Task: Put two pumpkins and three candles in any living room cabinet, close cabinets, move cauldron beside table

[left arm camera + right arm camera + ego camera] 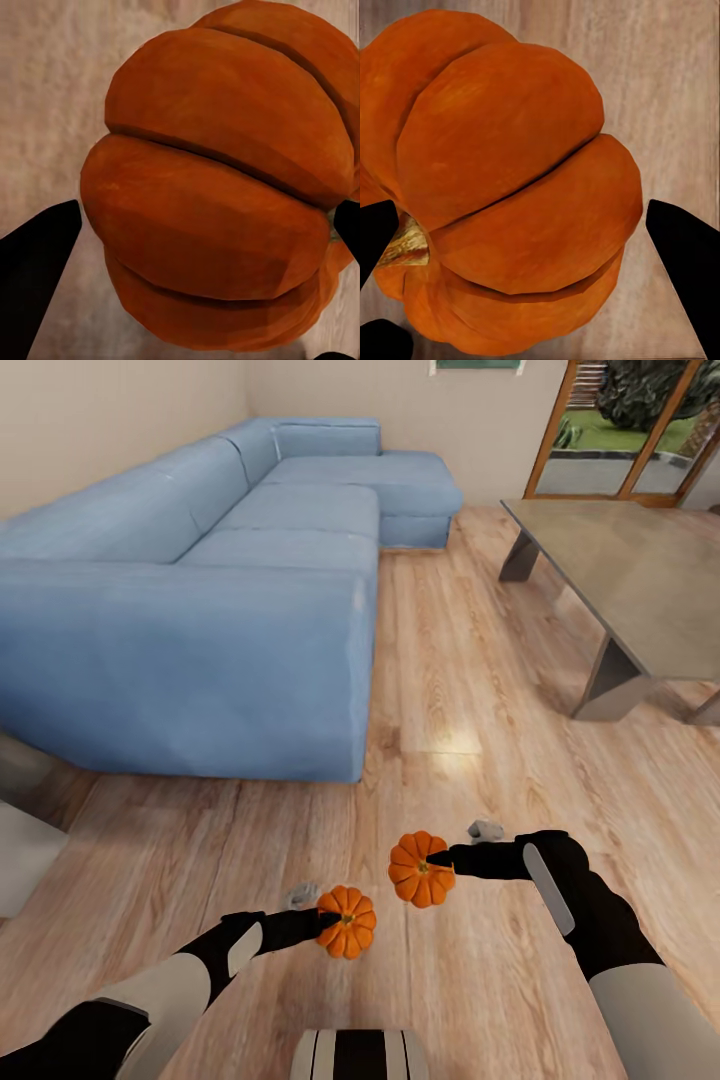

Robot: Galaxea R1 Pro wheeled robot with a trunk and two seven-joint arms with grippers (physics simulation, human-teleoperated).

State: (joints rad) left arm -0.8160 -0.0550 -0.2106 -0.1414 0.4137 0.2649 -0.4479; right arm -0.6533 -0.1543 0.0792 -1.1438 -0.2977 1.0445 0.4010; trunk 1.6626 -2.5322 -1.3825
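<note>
I carry two orange ribbed pumpkins above the wooden floor. My left gripper (327,920) is shut on one pumpkin (350,925). In the left wrist view that pumpkin (217,187) sits between the black fingers (37,262) of the left gripper (199,240). My right gripper (438,857) is shut on the other pumpkin (418,872). The right wrist view has this pumpkin (510,180), stem sideways, in the right gripper (529,240). The grey stone-look table (640,580) stands at the right. The candles, cabinet and cauldron are out of view.
A long blue corner sofa (200,610) takes up the left and back. A lane of wooden floor (450,660) runs between it and the table. Glass doors with wooden frames (620,430) stand at the back right. A pale grey object (20,850) touches the left edge.
</note>
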